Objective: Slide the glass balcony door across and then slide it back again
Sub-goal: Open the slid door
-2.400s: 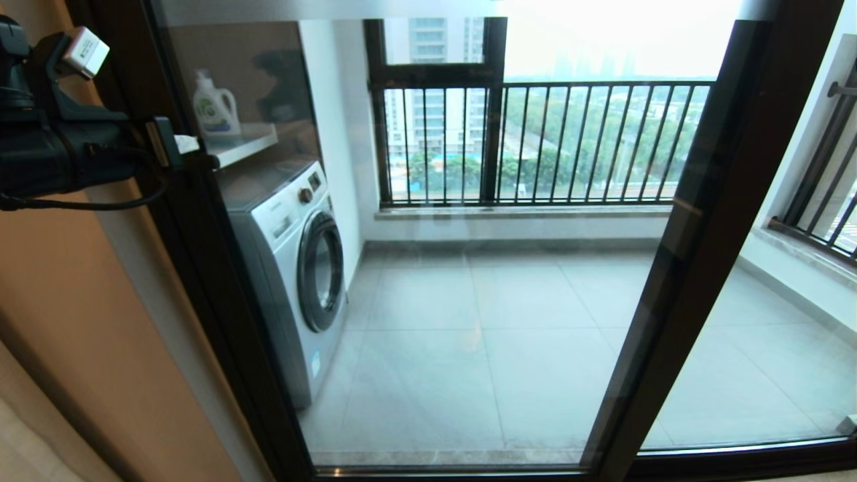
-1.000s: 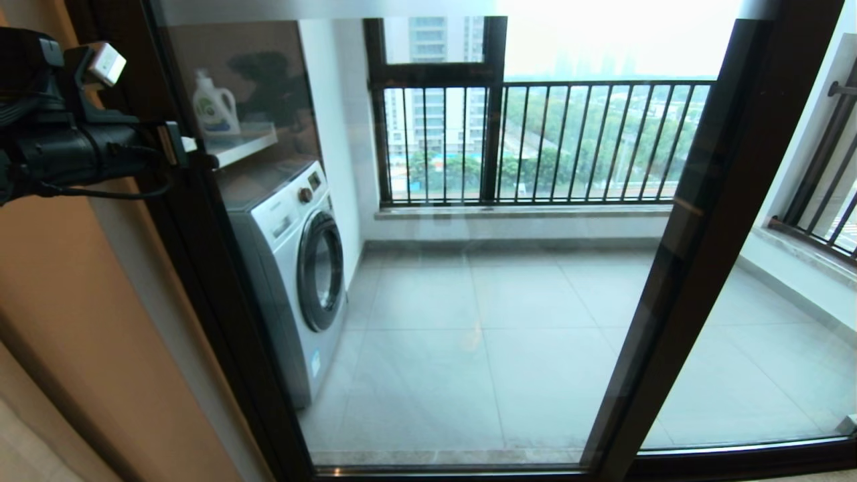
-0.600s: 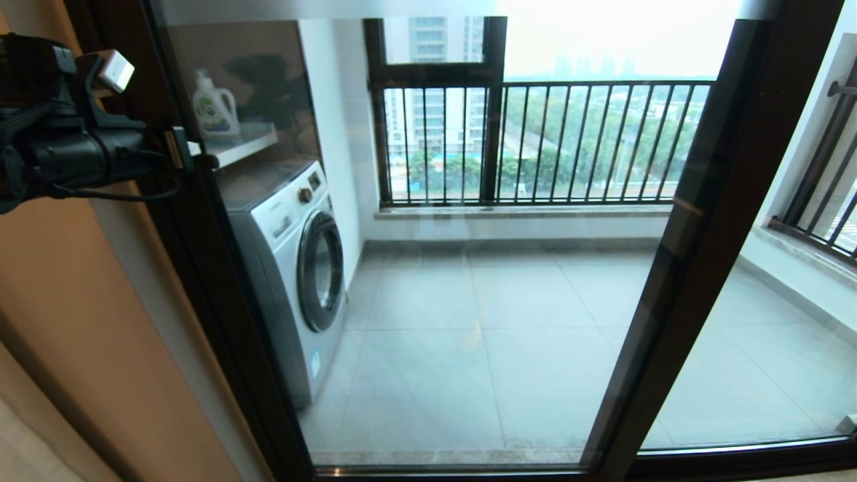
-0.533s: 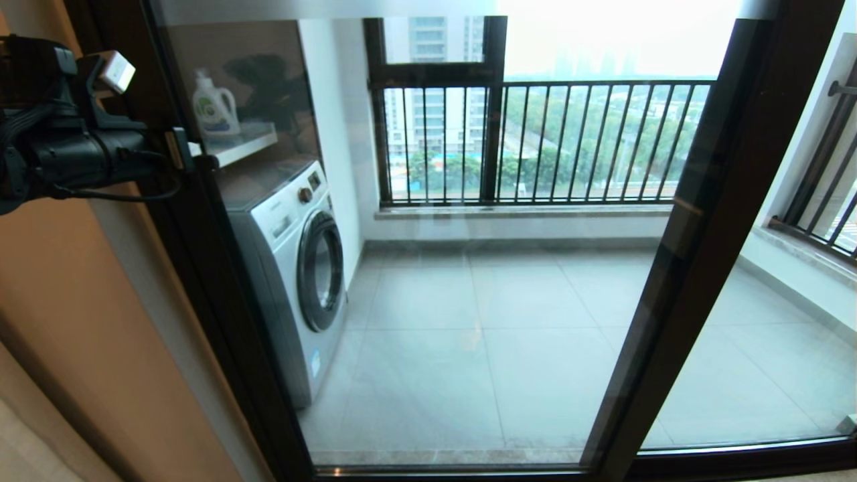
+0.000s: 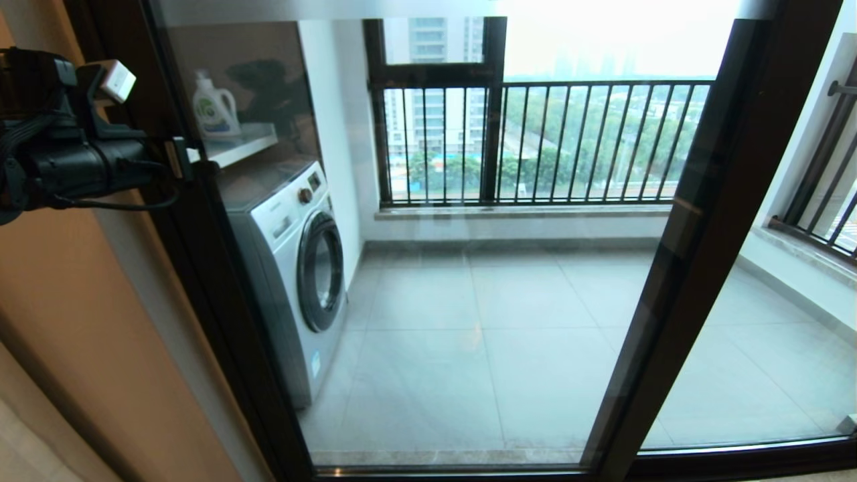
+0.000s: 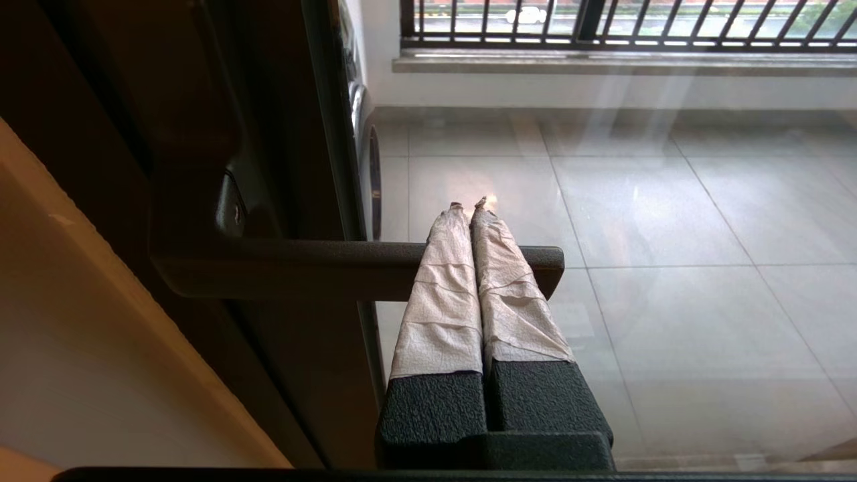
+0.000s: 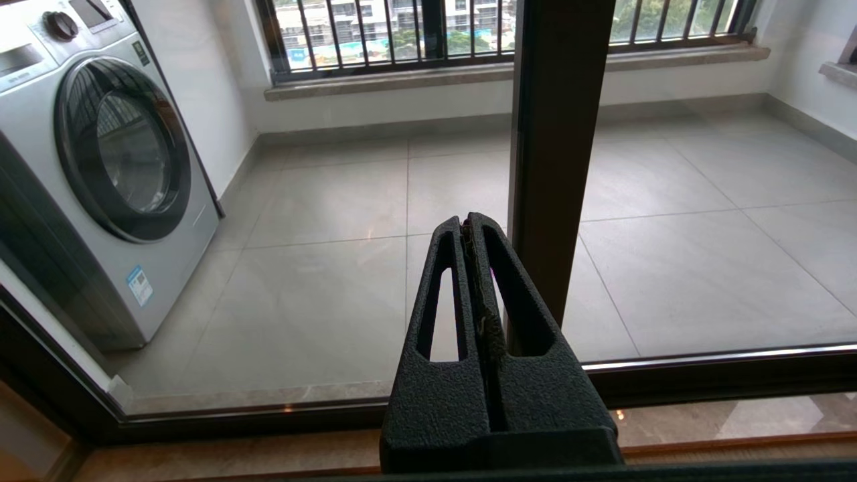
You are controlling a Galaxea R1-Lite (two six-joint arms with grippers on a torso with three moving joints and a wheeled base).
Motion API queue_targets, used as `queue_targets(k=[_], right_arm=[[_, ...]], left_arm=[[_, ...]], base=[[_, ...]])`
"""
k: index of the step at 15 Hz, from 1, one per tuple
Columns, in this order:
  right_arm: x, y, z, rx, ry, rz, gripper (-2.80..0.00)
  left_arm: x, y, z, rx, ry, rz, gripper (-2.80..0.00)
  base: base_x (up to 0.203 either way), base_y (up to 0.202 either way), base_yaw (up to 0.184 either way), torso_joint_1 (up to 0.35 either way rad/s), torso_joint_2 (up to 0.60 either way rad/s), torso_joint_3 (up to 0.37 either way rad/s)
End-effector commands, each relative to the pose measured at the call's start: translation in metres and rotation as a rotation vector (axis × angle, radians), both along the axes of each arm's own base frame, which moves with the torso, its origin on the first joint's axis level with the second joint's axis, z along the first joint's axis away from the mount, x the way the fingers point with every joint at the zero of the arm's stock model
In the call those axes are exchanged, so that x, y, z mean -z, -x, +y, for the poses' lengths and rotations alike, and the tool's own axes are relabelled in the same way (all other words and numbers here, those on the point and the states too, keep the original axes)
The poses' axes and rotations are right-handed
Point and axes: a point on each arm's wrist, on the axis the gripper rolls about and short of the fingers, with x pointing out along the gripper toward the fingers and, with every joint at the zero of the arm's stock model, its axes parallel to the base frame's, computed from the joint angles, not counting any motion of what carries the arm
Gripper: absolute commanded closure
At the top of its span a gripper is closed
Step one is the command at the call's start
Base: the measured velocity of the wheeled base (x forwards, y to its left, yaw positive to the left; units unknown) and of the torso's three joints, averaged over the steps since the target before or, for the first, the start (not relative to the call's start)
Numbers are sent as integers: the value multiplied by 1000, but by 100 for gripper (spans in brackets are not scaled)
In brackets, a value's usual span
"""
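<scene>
Grey floor tiles [image 5: 495, 335] cover a balcony seen through glass, with pale daylight and green trees beyond. At far left an orange-tan interior wall [image 5: 73, 321] meets the dark brown door jamb. Against it stands the left upright of the glass balcony door [image 5: 221, 268], a tall clear panel that spans the middle of the head view as far as its other dark upright [image 5: 676, 281] on the right. A short dark bar handle [image 6: 348, 268] juts from the left upright. The left end effector [image 6: 469, 204] is raised at that handle's height, its two tape-wrapped fingers [image 6: 445, 281] pressed together with nothing between them and crossing in front of the bar near its free end; whether they touch the bar cannot be told. Behind the glass, a white shelf carries a detergent bottle [image 5: 215, 107] above a front-loading washing machine [image 5: 294, 268]. Further along, a dark-framed window with vertical railing bars [image 5: 535, 140] sits over a stone sill. The right end effector [image 7: 469, 224] is clenched on nothing, held low before the door's right upright, apart from it. Another railed window [image 5: 823, 194] shows at far right.
</scene>
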Motion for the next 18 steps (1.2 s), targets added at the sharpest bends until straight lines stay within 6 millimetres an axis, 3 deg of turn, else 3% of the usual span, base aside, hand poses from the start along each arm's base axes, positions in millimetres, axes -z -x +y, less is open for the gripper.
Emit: queue_targets(k=[1,6,10,14,18], right_arm=[[3,-1,0,-1,-1,9,0],[3,-1,0,-1,1,9,0],[3,-1,0,-1,1,9,0],[3,-1,0,-1,1,9,0],[3,-1,0,-1,1,9,0]], left_arm=[[9,1,1,-5,3,36,0],[20,3,3,-8,6,74,0],[15,5,3,-8,7,60,0],[-35,42,-3,10,-5,-91,0],[-63,69,-7,55,-4,-131,0]], base=[[0,0,0,0,0,0],[0,0,0,0,0,0],[0,0,0,0,0,0],[0,0,0,0,0,0],[0,0,0,0,0,0]])
